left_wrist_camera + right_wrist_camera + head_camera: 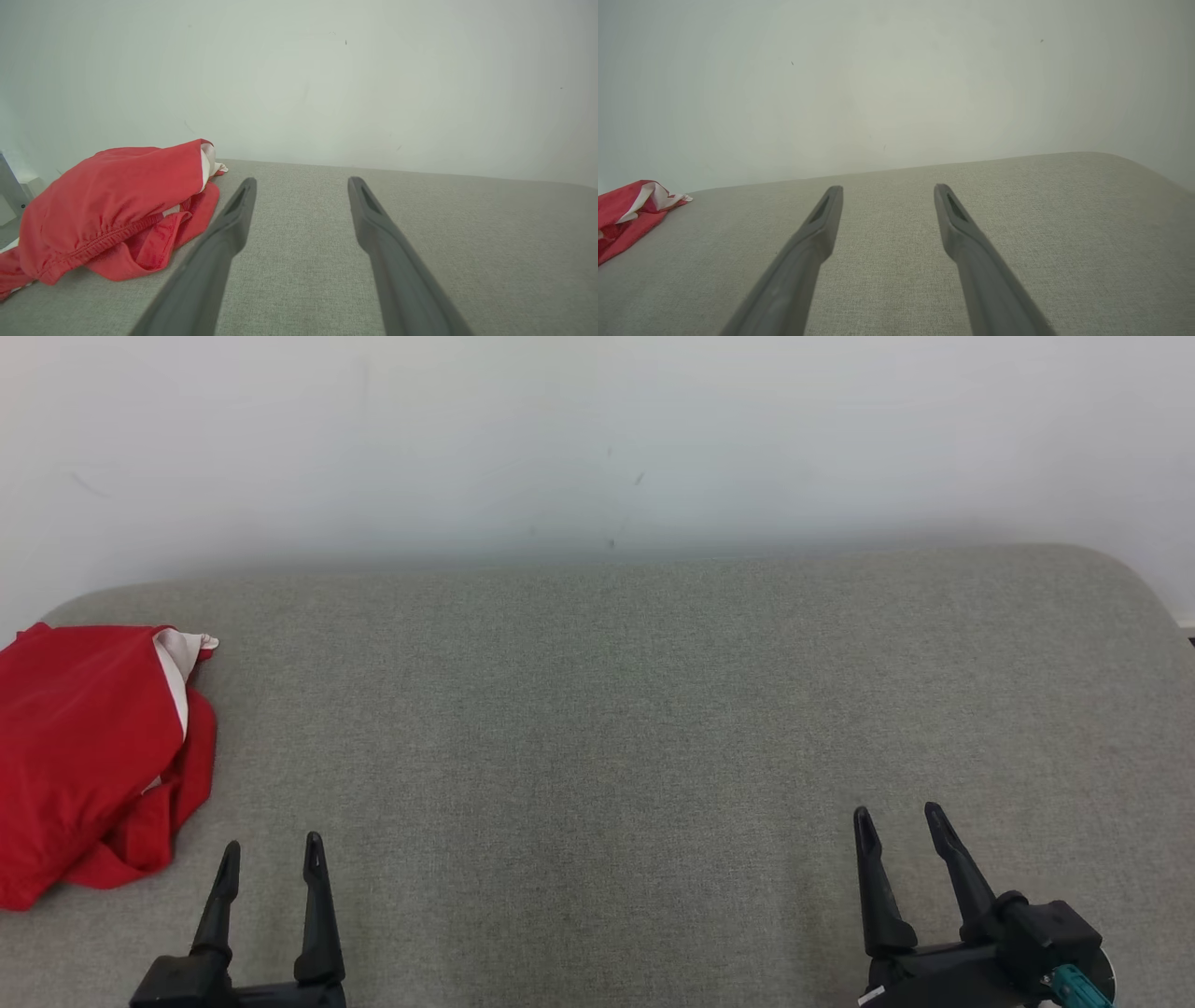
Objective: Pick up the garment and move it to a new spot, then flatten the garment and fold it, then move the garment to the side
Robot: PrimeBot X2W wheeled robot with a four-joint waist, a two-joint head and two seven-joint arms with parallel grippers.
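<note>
The garment (89,747) is a crumpled red piece with a white lining, lying bunched at the far left of the grey padded surface (597,709). In the left wrist view the garment (112,205) sits just left of my fingers, apart from them. My left gripper (273,847) stands open near the front edge, a short way right of the garment, with nothing between its fingers. At the lower right my right gripper (898,814) is open too, far from the cloth. In the right wrist view an edge of the garment (626,210) shows at the far left.
A pale wall (597,439) rises directly behind the grey surface. The surface rounds off at its back right corner (1120,569). A grey metal post (9,186) shows at the left edge of the left wrist view, beyond the garment.
</note>
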